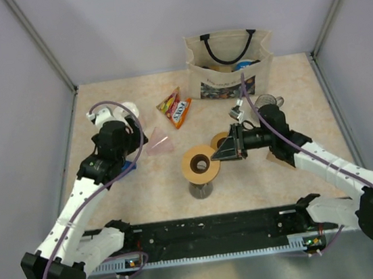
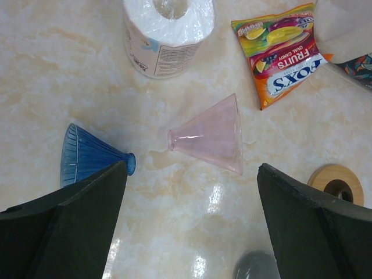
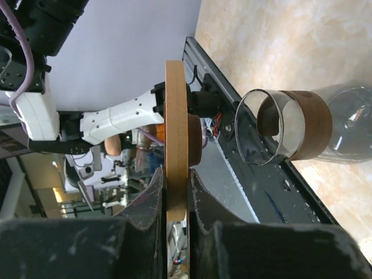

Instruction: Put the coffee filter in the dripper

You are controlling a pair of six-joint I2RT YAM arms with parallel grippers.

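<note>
From above, a tote bag (image 1: 231, 62) stands at the back of the table (image 1: 304, 98). A candy packet (image 1: 176, 108) lies to its left and a glass cup (image 1: 270, 98) stands in front of it. A pink cone (image 1: 158, 144) and a blue cone (image 1: 130, 166), both dripper-shaped, lie on their sides just beside the left pincer (image 1: 132, 141), whose opening is hidden here. The right pincer (image 1: 216, 155) grips a wooden ring (image 1: 200, 165) by its edge, right above a glass carafe (image 1: 201, 189). A second wooden ring (image 1: 219, 139) lies partly behind that pincer. The table is beige marble with pale grey walls on three sides. I cannot pick out the coffee filter.

In the left wrist view, a paper roll (image 2: 165, 35) stands at the top and the candy packet (image 2: 285, 55) lies at upper right. The pink cone (image 2: 215, 136) lies in the middle, apart from the blue cone (image 2: 87, 157), whose narrow end sits by the left finger. The second wooden ring (image 2: 336, 183) peeks out past the right finger. The left pincer (image 2: 192, 168) is spread wide and holds nothing, above the glossy marble.

In the right wrist view, the glass carafe (image 3: 296, 125) with its brown collar stands close beside the wooden ring (image 3: 176, 128), without touching it. The ring is seen edge-on. The right pincer (image 3: 174, 186) is clenched on the ring's rim, one finger on each face. Beyond the table edge the room is a blur.
</note>
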